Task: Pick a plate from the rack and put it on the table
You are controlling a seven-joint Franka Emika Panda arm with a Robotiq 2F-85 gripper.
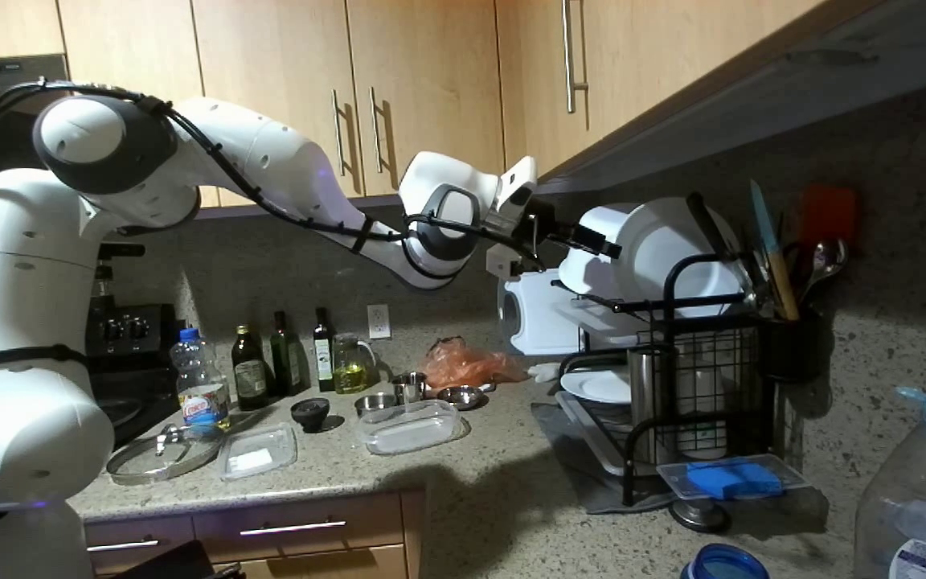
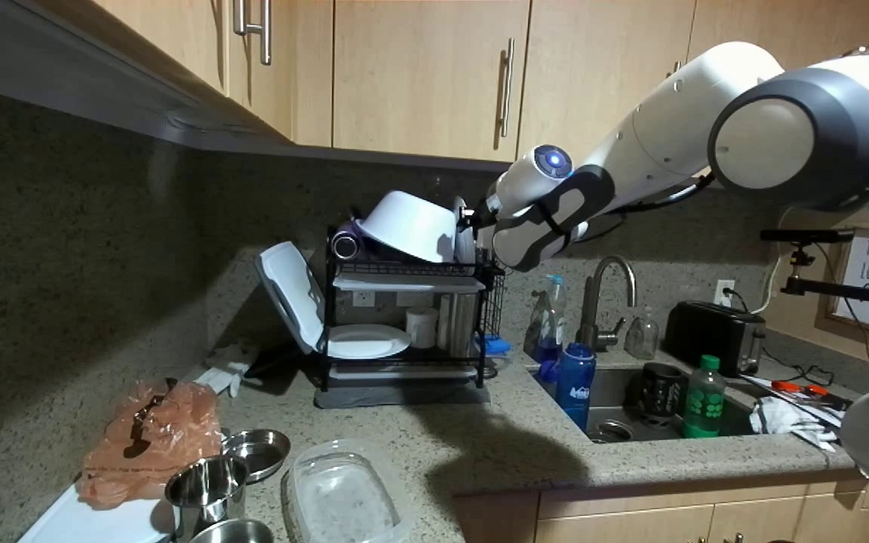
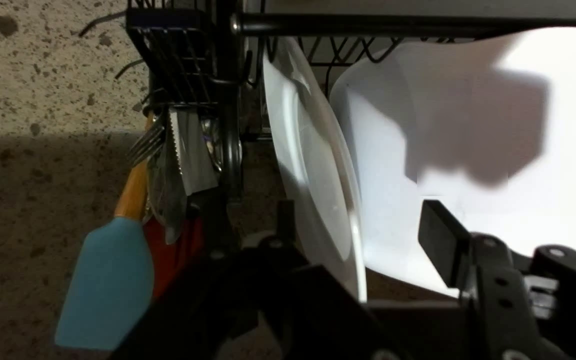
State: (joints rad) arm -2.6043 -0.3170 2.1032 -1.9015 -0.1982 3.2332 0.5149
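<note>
Two black fingers (image 3: pixel 445 242), apart, with the white dinner plate (image 3: pixel 313 170) on edge between them, at the top of the wire dish rack (image 3: pixel 368 24). Clear space from plate to the finger fronting the deep white bowl (image 3: pixel 473 130); contact at the opposite finger unclear. Blue-headed spatula (image 3: pixel 105 287) beyond that finger; speckled stone wall behind both.

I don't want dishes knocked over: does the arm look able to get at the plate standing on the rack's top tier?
Probably yes: the gripper is open and appears to straddle the plate. The white bowl close beside it could hamper reaching deeper.
</note>
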